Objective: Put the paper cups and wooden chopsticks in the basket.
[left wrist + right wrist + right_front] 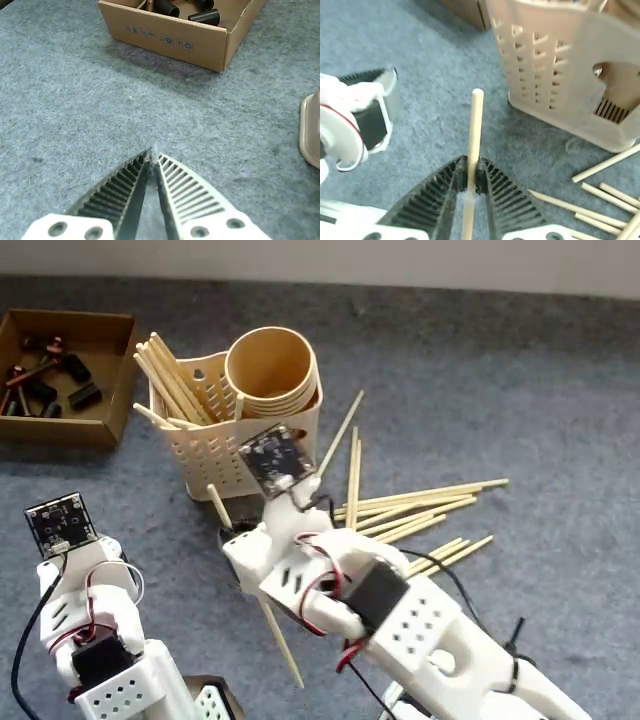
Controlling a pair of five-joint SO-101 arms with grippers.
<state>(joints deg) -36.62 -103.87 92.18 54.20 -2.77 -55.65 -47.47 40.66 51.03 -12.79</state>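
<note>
The right claw (471, 167) was clamped on one chopstick (475, 120) just beside the basket (555, 65), which held stacked paper cups (272, 368); the left claw (152, 157) hung pressed together above the grey worktop (75, 110)

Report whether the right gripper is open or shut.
Shut: the right gripper clamps a chopstick, jaws pressed against it on both sides.

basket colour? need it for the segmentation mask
The basket is cream, off-white plastic with slotted walls. It shows best in the right wrist view.
</note>
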